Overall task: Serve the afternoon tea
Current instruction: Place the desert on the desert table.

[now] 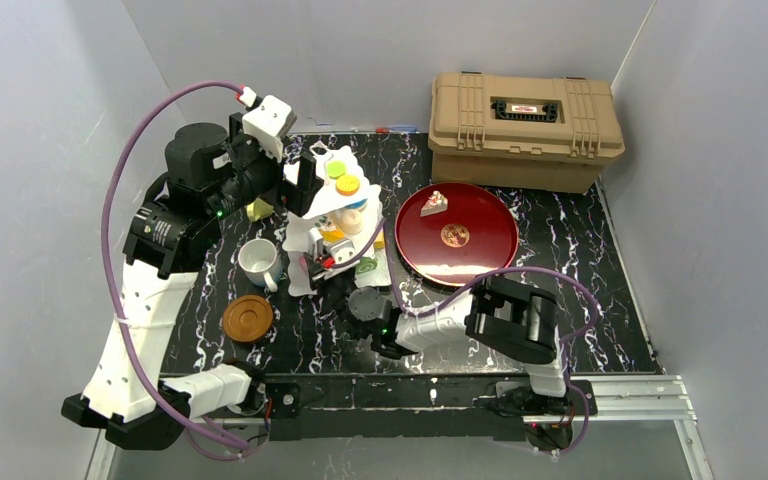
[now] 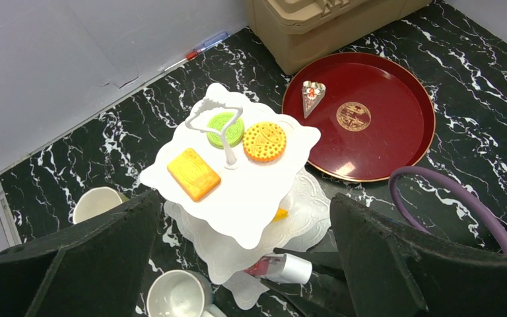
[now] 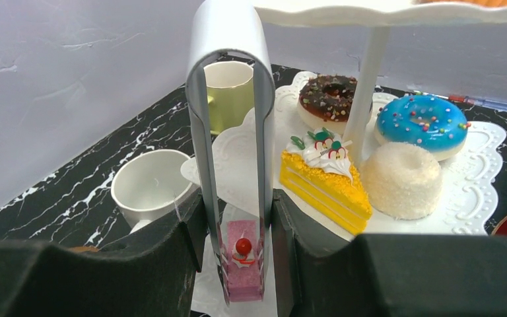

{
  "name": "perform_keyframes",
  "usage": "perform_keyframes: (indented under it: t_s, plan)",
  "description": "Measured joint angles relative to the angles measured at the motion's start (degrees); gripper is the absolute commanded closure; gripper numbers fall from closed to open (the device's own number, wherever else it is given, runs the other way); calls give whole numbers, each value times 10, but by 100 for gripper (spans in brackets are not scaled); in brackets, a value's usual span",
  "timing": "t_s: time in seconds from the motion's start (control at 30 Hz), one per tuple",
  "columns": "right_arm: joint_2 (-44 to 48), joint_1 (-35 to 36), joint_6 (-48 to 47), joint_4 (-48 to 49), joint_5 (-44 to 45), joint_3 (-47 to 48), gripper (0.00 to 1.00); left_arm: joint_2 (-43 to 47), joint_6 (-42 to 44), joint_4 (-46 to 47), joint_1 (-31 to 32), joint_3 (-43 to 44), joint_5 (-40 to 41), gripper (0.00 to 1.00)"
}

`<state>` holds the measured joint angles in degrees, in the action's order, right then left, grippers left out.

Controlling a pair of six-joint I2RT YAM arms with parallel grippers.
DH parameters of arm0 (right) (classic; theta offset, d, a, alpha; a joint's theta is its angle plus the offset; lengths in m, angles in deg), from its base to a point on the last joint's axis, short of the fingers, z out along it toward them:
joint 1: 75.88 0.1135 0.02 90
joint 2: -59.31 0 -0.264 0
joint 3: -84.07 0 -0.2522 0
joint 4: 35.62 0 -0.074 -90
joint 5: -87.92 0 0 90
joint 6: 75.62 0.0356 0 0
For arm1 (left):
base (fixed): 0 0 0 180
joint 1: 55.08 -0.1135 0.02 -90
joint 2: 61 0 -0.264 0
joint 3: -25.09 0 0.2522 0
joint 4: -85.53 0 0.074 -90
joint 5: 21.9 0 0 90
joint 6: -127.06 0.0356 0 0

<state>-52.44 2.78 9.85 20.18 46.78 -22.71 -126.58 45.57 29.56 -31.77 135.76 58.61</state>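
The white three-tier cake stand (image 1: 305, 235) (image 2: 257, 191) (image 3: 475, 191) carries biscuits on its top tier. Its middle tier holds a yellow cake slice (image 3: 323, 181) and doughnuts. My right gripper (image 1: 335, 262) (image 3: 237, 211) is shut on silver tongs (image 3: 228, 66) (image 2: 298, 269). The tongs pinch a pink cake slice (image 3: 243, 261) with a cherry, low over the stand's bottom tier. My left gripper (image 1: 305, 185) (image 2: 244, 198) hangs open above the stand, holding nothing. A white mug (image 1: 258, 262) (image 3: 150, 185) and a yellow-green mug (image 1: 259, 210) (image 3: 228, 92) stand left of the stand.
A round brown coaster (image 1: 247, 317) lies in front of the white mug. A red tray (image 1: 480, 250) (image 2: 383, 132) right of the stand holds one cake slice (image 1: 434, 204). The tan ribbed case (image 1: 525, 130) sits at the back right. Grey walls close in the sides.
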Motion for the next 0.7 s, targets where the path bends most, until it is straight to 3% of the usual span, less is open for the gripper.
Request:
perform_keyframes:
  t_s: [0.23, 0.57, 0.7]
  plan:
    - [-3, 0, 23, -4, 2, -11, 63, 1, 0, 2, 0, 0, 0, 1]
    - [-3, 0, 28, -21, 2, -13, 47, 1, 0, 2, 0, 0, 0, 1]
    - [1, 3, 26, -20, 3, -22, 46, 2, -2, 2, 0, 0, 0, 1]
